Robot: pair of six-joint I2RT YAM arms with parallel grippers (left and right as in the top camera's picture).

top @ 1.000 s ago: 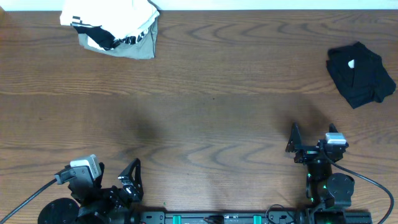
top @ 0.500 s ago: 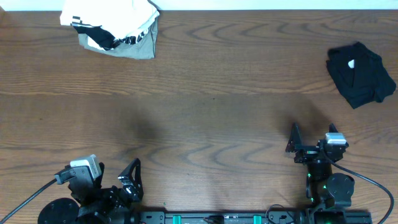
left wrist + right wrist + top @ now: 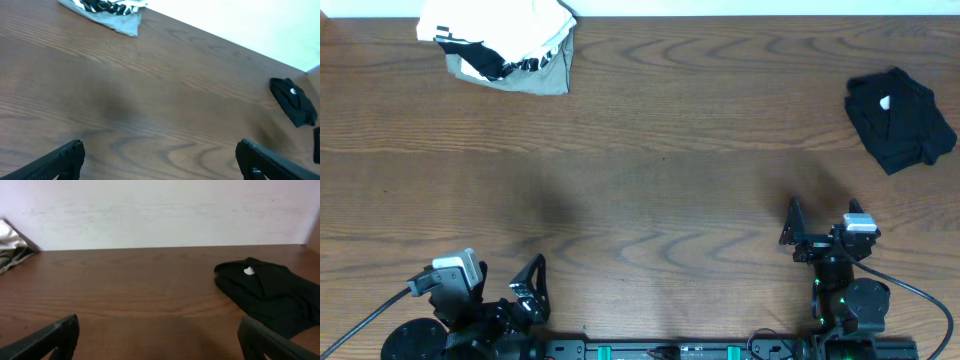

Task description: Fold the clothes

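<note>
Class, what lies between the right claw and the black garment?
Nothing: between right claw and black garment only bare table shows, overhead view.

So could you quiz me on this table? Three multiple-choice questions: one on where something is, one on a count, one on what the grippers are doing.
1. Where is the black garment? A. table centre B. near edge C. far right side
2. How many separate heaps of clothes lie on the table? A. one B. two C. four
3. How are the left gripper and right gripper? A. both open, empty B. both shut on cloth C. one lifting a shirt
Answers: 1 C, it lies by the right edge; 2 B, the black garment and the white-and-grey pile; 3 A, both spread wide over bare table.
</note>
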